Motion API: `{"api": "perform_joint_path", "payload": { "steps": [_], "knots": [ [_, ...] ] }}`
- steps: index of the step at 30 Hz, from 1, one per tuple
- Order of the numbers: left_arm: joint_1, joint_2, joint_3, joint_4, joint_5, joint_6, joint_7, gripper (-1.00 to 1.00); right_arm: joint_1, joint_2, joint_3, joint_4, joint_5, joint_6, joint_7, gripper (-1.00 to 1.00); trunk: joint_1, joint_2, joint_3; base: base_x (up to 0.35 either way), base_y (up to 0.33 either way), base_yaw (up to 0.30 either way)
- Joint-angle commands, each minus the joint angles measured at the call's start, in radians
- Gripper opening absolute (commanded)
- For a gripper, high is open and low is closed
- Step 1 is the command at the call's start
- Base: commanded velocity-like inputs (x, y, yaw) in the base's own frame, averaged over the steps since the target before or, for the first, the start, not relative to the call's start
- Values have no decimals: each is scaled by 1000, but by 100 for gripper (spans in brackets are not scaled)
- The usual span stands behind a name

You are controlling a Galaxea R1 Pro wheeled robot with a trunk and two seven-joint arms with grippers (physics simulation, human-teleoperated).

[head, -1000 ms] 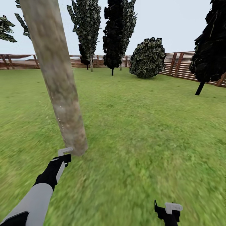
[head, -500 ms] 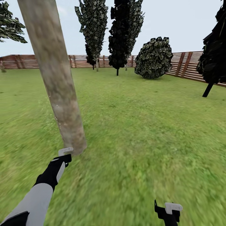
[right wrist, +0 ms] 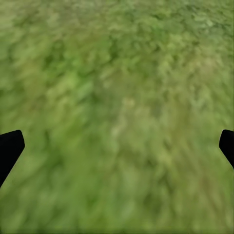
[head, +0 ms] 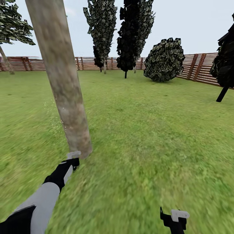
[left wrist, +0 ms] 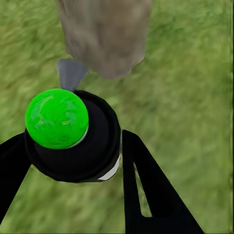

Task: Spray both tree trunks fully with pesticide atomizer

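The near tree trunk [head: 65,84], pale beige-grey and mottled, leans up through the left of the head view. My left gripper [head: 73,160] is at the trunk's foot, shut on the pesticide atomizer [head: 74,154]. In the left wrist view the atomizer [left wrist: 73,146] is a black bottle with a green ball cap, held between black fingers [left wrist: 146,190], and its grey nozzle [left wrist: 71,73] points at the base of the trunk [left wrist: 105,39]. A second tree [head: 11,26] with a thin pale trunk stands far left by the fence. My right gripper [head: 175,218] hangs open over grass.
A grass lawn [head: 152,130] spreads all around. Dark conifers [head: 135,32] and a round bush [head: 164,60] stand at the back. A brown slat fence [head: 195,66] runs along the far side and right. Another dark tree [head: 224,65] is at the right edge.
The view has swung left, so the scene has slid right and the far-left tree shows more. My left gripper with the atomizer has edged closer to the trunk's foot. The right gripper is unchanged.
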Motion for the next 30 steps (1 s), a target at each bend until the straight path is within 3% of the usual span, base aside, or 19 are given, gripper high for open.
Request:
{"api": "perform_joint_path", "payload": {
  "steps": [1, 2, 4, 9, 11, 13, 15, 17, 19, 22, 23, 25, 26, 30],
  "knots": [
    [-27, -1, 1, 1, 0, 25, -2, -100, 0, 0, 0, 0, 0, 0, 0, 100, 0, 0, 0, 0, 0, 0],
    [-82, -19, -1, 2, -1, 48, -8, -100, 0, 0, 0, 0, 0, 0, 0, 100, 0, 0, 0, 0, 0, 0],
    [-96, -9, -3, 1, -2, 50, -13, -100, 0, 0, 0, 1, 0, 0, 0, 100, 0, 0, 0, 0, 0, 0],
    [-98, 88, -3, -1, 0, 49, -17, -100, 0, 0, 0, 1, 0, 0, 0, 100, 0, 0, 0, 0, 0, 0],
    [-99, 98, -4, -2, 0, 50, -18, -100, 0, 0, 0, 1, 0, 0, 0, 100, 0, 0, 0, 0, 0, 0],
    [-100, 92, -13, -7, -1, 51, -38, -100, 0, 0, 0, 1, 0, 0, 0, 100, 0, 0, 0, 0, 0, 0],
    [-100, 80, -55, -9, 0, 52, -71, -100, 0, 0, 0, 1, 0, 0, 0, 100, 0, 0, 0, 0, 0, 0],
    [-101, 34, -125, -13, 1, 54, -98, -100, 0, 0, 0, 1, 0, 0, 0, 100, 0, 0, 0, 0, 0, 0],
    [-101, 15, -148, -14, 1, 55, -105, -100, 0, 0, 0, 1, 0, 0, 0, 100, 0, 0, 0, 0, 0, 0],
    [-97, 49, -156, -4, -1, 93, -167, -100, 0, 0, 0, 1, 0, 0, 0, 100, 0, 0, 0, 0, 0, 0],
    [-96, 70, -157, -3, -2, 104, -197, -100, 0, 0, 0, 1, 0, 0, 0, 100, 0, 0, 0, 0, 0, 0],
    [-96, 136, -156, -5, -3, 121, -278, -100, 0, 0, 0, 1, 1, 0, 0, 100, 0, 0, 0, 0, 0, 0],
    [-93, 150, -157, -8, -3, 123, -293, -100, 0, 0, 0, 1, 0, 0, 0, 100, 0, 0, 0, 0, 0, 0],
    [-82, 169, -161, -10, -6, 126, -318, -100, 0, 0, 0, 1, 0, 0, 0, 100, 0, 0, 0, 70, 0, 0]
  ]
}}
